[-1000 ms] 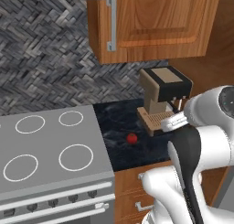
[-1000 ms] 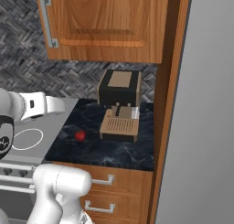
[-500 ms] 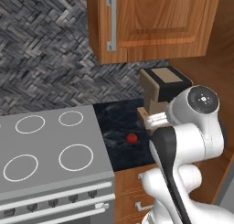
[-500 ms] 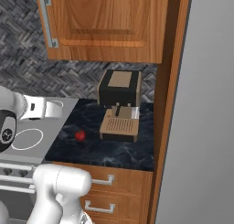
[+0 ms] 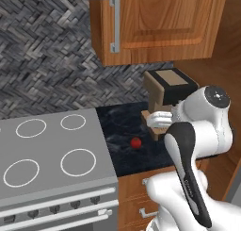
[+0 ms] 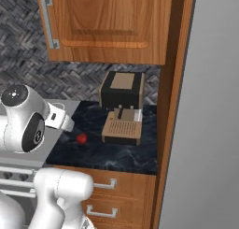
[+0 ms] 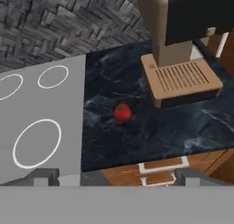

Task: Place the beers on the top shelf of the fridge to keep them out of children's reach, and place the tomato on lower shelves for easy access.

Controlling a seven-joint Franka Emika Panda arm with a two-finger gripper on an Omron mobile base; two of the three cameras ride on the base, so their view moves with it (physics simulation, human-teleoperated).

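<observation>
The arm had swung leftward; the gripper [image 7: 117, 175], jaws spread and empty, faced the tomato [image 7: 122, 112] mid-counter [image 7: 137, 141], unpicked.

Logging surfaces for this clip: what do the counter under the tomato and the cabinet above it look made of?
Counter: dark polished stone, probably marble, going by pale veins. Tomato: glossy red skin. Cabinet: warm wood with visible grain, metal-looking handle.

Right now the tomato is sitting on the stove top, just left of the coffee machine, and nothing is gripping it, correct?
Not quite. The tomato lies on the dark marble counter, not on the stove top; the hand view shows it clear of the stove's edge. The rest holds: it sits left of the coffee machine with nothing gripping it.
</observation>
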